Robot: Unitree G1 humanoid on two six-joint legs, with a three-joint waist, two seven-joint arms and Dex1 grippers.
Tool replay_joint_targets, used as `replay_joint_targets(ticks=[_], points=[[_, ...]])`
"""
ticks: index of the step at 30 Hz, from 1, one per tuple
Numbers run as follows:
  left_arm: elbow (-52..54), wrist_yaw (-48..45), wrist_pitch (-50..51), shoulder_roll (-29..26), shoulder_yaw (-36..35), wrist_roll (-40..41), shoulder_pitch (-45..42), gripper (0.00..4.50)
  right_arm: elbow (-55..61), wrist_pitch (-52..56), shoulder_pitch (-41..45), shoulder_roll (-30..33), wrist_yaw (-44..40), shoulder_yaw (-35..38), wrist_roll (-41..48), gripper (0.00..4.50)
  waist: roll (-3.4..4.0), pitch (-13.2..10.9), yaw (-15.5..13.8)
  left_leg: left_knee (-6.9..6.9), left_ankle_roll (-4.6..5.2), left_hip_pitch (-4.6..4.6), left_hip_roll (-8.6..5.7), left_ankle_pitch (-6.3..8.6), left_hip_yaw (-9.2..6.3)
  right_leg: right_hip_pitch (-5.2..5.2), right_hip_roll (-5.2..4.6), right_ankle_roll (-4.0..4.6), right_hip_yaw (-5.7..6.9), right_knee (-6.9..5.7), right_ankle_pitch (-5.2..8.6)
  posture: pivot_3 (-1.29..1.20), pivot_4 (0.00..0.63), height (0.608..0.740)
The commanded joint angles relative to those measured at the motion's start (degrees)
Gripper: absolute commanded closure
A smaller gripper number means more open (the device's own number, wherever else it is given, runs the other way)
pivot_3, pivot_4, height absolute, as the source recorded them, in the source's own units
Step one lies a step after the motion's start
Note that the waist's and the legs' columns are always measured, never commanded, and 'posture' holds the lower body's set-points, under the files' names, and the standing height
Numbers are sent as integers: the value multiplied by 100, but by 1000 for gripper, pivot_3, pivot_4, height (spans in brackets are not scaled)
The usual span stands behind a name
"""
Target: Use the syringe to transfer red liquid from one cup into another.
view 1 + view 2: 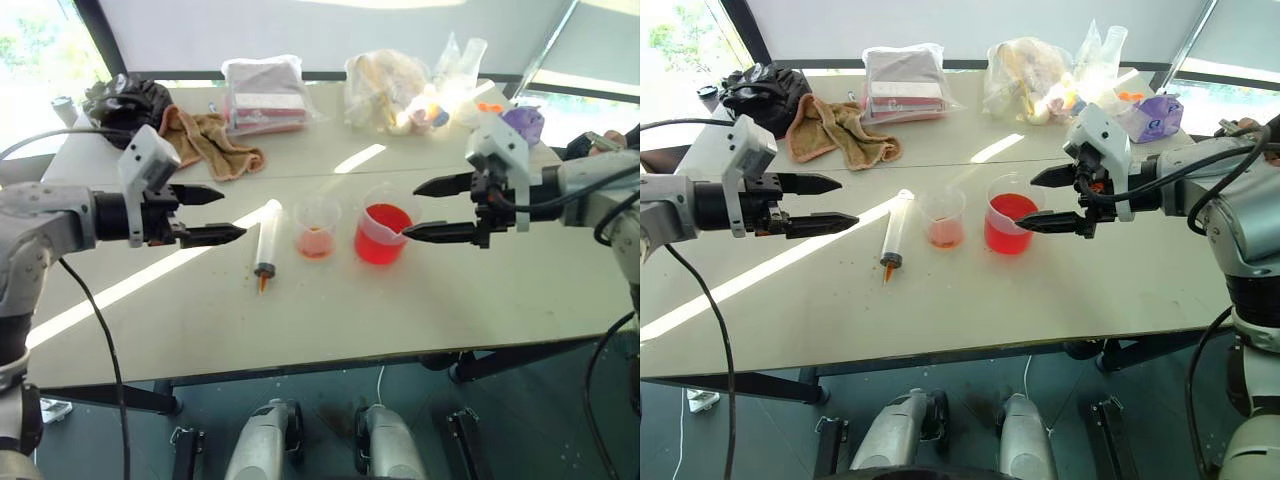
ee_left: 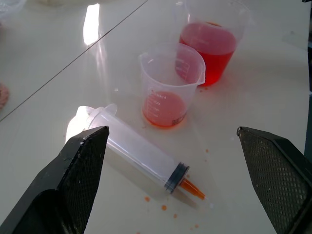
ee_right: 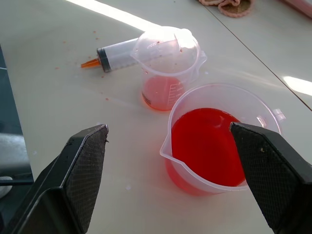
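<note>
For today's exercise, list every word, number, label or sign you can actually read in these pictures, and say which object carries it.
No text can be read anywhere.
Smaller cup: faint raised scale marks and figures on its wall, too blurred to read.
Larger cup: no markings can be made out.
Syringe: no scale can be made out.
Purple packet at the far edge of the table: a print, too small to read.

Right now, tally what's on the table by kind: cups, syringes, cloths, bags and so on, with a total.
Clear cups with red liquid: 2, the larger beaker and the smaller cup
Syringes: 1, the syringe, lying flat
Cloths: 1, the tan towel
Clear plastic bags: 2, the bag of packets and the bag of toys
Black bundles: 1, the black bundle
Purple boxes: 1, the purple box
Total: 8
</note>
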State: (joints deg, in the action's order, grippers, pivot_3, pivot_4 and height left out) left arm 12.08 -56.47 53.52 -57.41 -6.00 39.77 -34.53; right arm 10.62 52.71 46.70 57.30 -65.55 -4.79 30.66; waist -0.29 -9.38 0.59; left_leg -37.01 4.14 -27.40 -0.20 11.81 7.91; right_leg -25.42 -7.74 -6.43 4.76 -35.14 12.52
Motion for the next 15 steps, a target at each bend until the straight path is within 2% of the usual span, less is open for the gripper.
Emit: replay_joint_targets(ticks=[1,15], points=[[31,-40,-73,-55,-91,-46,-82,102,-26,-143,214,47,-89,2,-92,308,0,0,6,0,0,0,0,0,0,0,0,0,0,0,0,0,150,740],[58,-103,32,-135,-126,-31,-51,102,-171,-291,258,-100,-104,-24,-231,308,0,0,6,0,0,0,0,0,0,1,-1,0,0,-1,0,0,150,740]])
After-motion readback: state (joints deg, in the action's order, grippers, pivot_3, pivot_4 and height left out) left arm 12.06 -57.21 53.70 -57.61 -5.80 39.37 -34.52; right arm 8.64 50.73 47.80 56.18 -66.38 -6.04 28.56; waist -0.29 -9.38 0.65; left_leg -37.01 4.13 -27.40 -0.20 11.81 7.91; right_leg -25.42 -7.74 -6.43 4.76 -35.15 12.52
